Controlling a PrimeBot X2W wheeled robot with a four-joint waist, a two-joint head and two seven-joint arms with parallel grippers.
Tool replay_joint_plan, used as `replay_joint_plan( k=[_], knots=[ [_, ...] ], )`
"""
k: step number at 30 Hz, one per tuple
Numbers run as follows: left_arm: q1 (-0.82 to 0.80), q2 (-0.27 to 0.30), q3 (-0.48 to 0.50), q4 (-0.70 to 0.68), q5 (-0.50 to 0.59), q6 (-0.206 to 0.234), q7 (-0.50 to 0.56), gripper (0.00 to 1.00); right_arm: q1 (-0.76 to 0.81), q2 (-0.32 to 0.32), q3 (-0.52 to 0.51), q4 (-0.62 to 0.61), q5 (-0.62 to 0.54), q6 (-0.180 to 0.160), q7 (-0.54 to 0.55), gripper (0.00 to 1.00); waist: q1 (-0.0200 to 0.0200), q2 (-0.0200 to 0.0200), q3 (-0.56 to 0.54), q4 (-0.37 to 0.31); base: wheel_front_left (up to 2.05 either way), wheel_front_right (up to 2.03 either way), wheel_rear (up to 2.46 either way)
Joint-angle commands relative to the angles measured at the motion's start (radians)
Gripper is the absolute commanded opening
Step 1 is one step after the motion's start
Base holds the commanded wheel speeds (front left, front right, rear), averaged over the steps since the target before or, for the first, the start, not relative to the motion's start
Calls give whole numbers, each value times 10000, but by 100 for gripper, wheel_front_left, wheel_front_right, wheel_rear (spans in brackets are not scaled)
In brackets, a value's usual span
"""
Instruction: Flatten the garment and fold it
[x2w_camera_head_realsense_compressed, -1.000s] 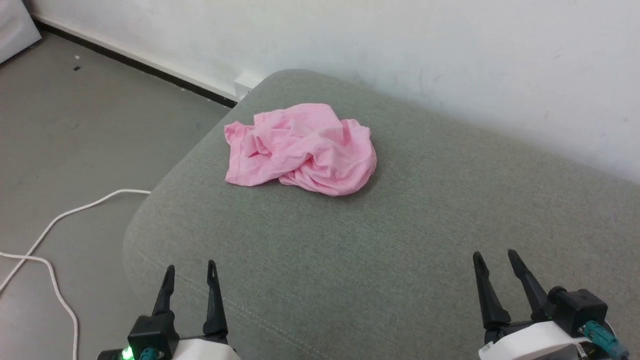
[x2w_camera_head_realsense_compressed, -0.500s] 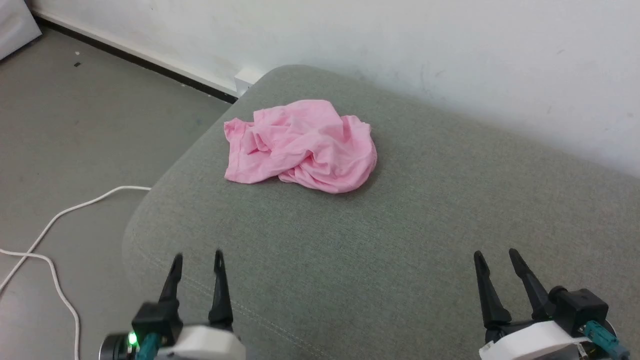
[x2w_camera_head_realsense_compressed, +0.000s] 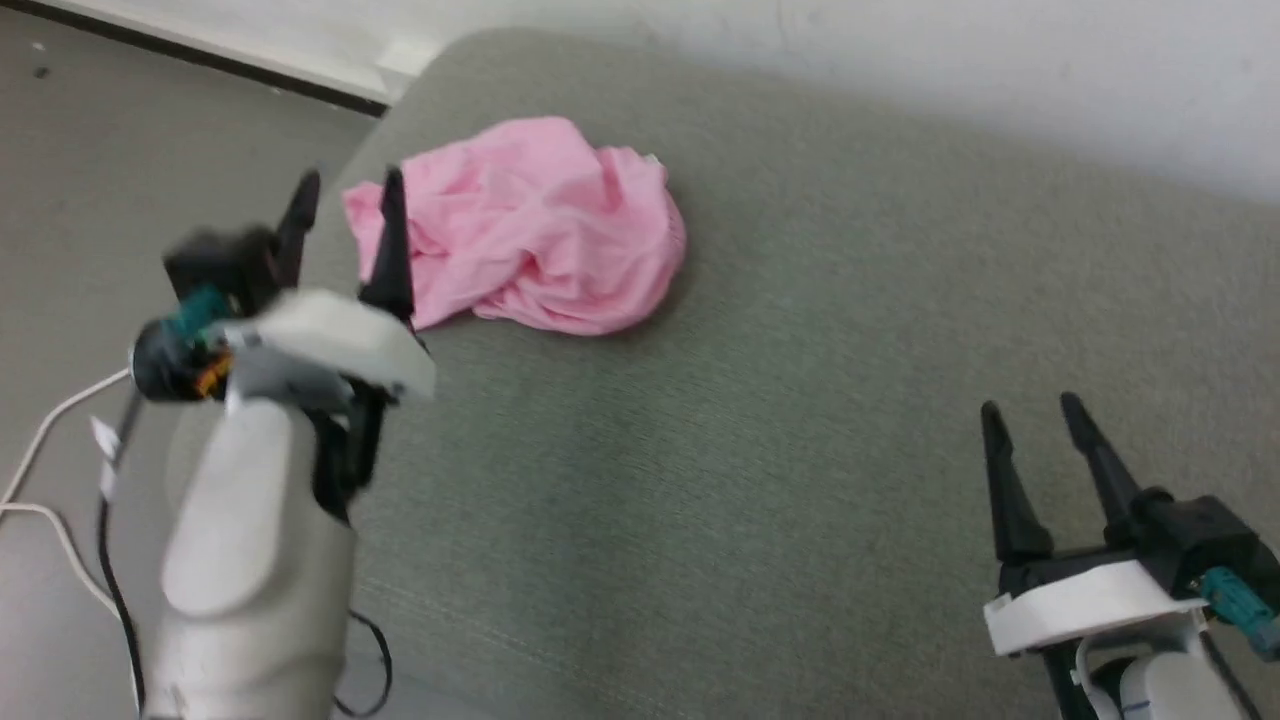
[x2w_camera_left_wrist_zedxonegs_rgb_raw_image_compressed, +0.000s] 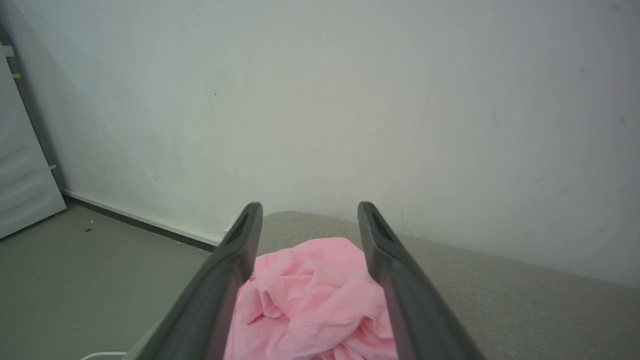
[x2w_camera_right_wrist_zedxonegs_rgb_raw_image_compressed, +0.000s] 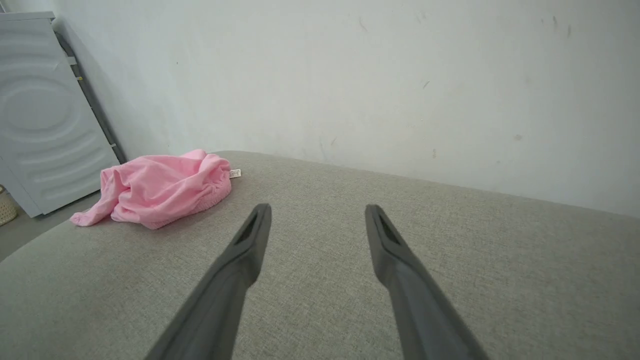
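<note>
Nearest me, my right gripper (x2w_camera_head_realsense_compressed: 1031, 405) hangs low over the near right of the cushion (x2w_camera_head_realsense_compressed: 800, 350). Its fingers are spread and hold nothing. It is well apart from the cloth, and I judge it is parked there to leave the other arm room.

My left gripper (x2w_camera_head_realsense_compressed: 350, 180) is raised at the cushion's left edge, blurred in the head view. Its fingers are also parted and empty, and they point at the garment (x2w_camera_head_realsense_compressed: 530, 225). My left wrist view shows the pink cloth lying between and beyond the two fingers, so I take this as lining up for a first pinch on its near left edge. I cannot tell whether a fingertip touches the cloth yet.

The garment sits crumpled in a heap near the cushion's far left corner, not flattened at all. A small white tag (x2w_camera_right_wrist_zedxonegs_rgb_raw_image_compressed: 235, 173) sticks out on its far side.

The cushion is grey woven fabric, broad and soft with rounded edges. Thin cloth should drag on that weave rather than slide when spread.

A grey floor (x2w_camera_head_realsense_compressed: 120, 150) lies to the left, with a white cable (x2w_camera_head_realsense_compressed: 50, 440) looping across it. Behind the cushion is a scuffed white wall (x2w_camera_head_realsense_compressed: 1000, 60) with a dark baseboard (x2w_camera_head_realsense_compressed: 200, 55) at its foot. A pale ribbed panel (x2w_camera_right_wrist_zedxonegs_rgb_raw_image_compressed: 40, 115) leans or stands at the far left.
</note>
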Motion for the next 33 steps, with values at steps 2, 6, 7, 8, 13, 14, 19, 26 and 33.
replay_joint_plan(
  k=[2,6,7,8,13,14,19,26,33],
  knots=[
    [-931,195,259,747,-469,-138,1095,100,-204,1,-147,-187,-169,-19,53,100,-1,0,1590,-1413,0,0,0],
    [-2002,481,482,1621,-1047,-218,2999,100,-397,1,-297,-396,-264,-19,138,100,-1,0,2262,-1900,0,0,0],
    [-2165,557,497,1781,-1146,-225,3476,100,-448,1,-324,-427,-269,-19,141,100,-1,0,2378,-1999,0,0,0],
    [-2290,631,502,1935,-1248,-235,4000,100,-496,1,-343,-449,-268,-19,139,100,-1,0,2485,-2094,0,0,0],
    [-2572,856,462,2177,-1647,-223,6083,100,-688,1,-442,-543,-236,-19,124,100,-1,0,2934,-2298,0,0,0],
    [-2548,873,452,2179,-1686,-158,6398,100,-712,1,-449,-550,-237,-19,117,100,-1,0,2999,-2304,0,0,0],
    [-2215,852,351,2211,-1706,393,7712,100,-834,1,-402,-533,-235,-19,97,100,-1,0,3207,-2238,0,0,0],
    [-1978,797,440,1669,-1495,833,6748,0,-973,1,-253,-327,-237,-19,70,100,-1,0,2856,-2066,0,0,0],
    [-2736,534,469,884,-1574,174,4117,0,-800,1,22,222,21,-19,14,100,-1,0,1493,-2082,0,0,0]
  ],
)
